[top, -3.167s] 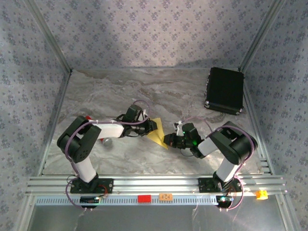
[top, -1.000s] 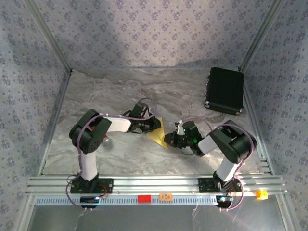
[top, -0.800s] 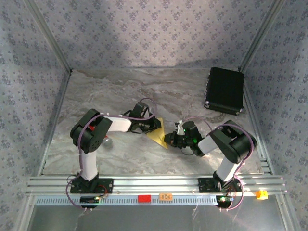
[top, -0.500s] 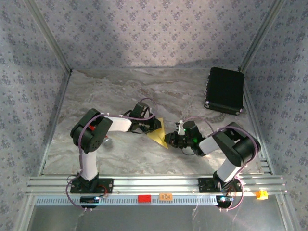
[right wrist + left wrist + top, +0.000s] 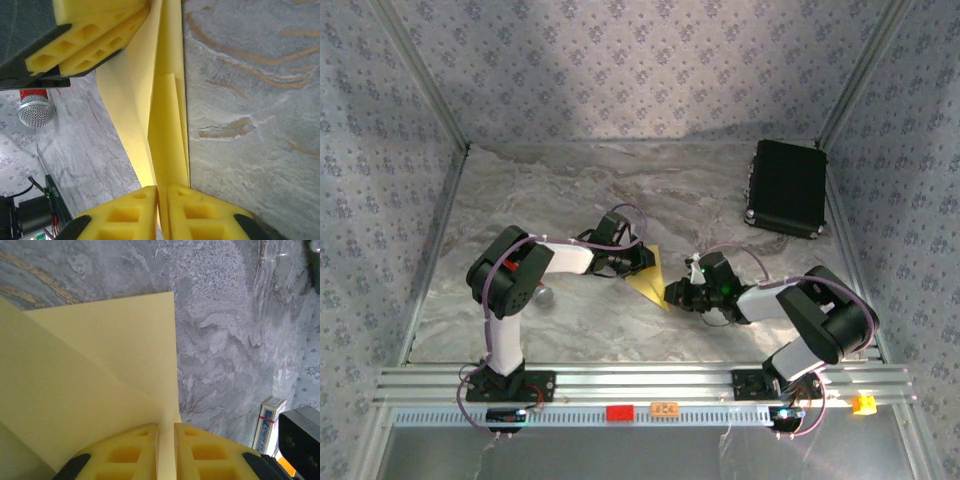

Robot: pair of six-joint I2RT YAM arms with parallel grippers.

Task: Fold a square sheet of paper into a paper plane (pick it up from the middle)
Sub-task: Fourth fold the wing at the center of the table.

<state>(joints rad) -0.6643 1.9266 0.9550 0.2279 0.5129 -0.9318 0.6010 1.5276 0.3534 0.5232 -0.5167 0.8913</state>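
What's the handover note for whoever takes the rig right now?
Left gripper: part open around one edge of the yellow paper.
Right gripper: part open at the opposite tip of it.
Paper: resting between both grippers on the middle of the table. The black case sits far right, apart from it.
Done: sheet creased, with overlapping layers visible; the outline is triangular from above.
Left: the remaining folds; it is not a slim pointed dart yet.
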